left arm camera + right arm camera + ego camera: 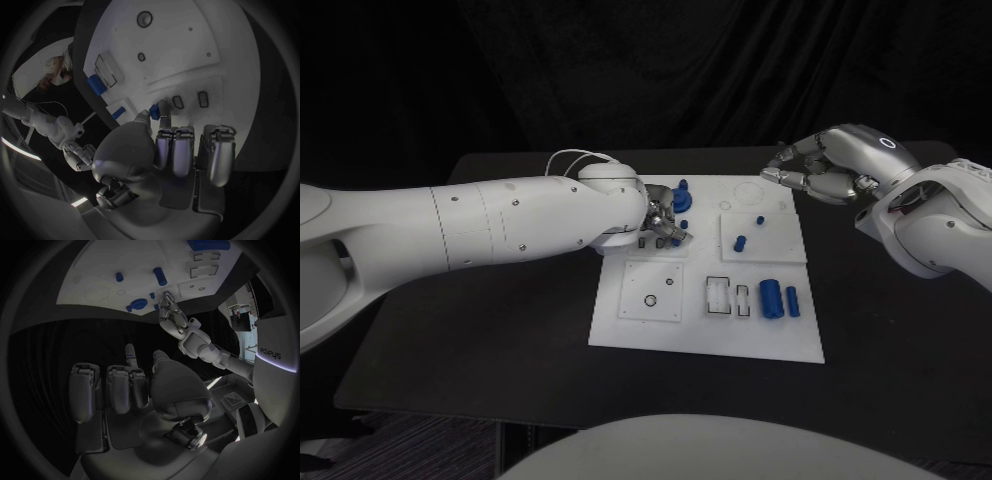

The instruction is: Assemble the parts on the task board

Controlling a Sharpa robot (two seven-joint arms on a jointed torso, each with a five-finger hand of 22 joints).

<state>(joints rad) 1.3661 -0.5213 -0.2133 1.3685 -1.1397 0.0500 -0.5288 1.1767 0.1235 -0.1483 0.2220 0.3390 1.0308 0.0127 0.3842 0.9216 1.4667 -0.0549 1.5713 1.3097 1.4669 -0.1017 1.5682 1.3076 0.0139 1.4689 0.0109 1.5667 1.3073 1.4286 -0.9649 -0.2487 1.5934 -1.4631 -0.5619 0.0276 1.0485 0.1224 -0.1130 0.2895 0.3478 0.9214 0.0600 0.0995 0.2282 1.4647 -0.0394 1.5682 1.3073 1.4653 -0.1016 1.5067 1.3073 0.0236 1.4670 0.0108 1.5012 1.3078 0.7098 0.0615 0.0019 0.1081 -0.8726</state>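
The white task board (646, 335) lies in the middle of the table. My left hand (661, 222) hovers low over its back left part and pinches a small blue part (154, 111) between thumb and a finger, just above two small slots (178, 102). A blue round part (682, 196) stands just behind that hand. Two blue cylinders (770, 295) lie at the board's right side, and two small blue pegs (740, 242) stand further back. My right hand (822, 172) hangs above the board's back right corner with fingers curled in, holding nothing. The right wrist view shows the left hand (171, 314) and the round part (137, 305).
The black table (877, 330) has bare room to the right of the board and in front of it. Square white inserts (653, 292) with small holes sit in the board's left half. Dark curtain closes off the back.
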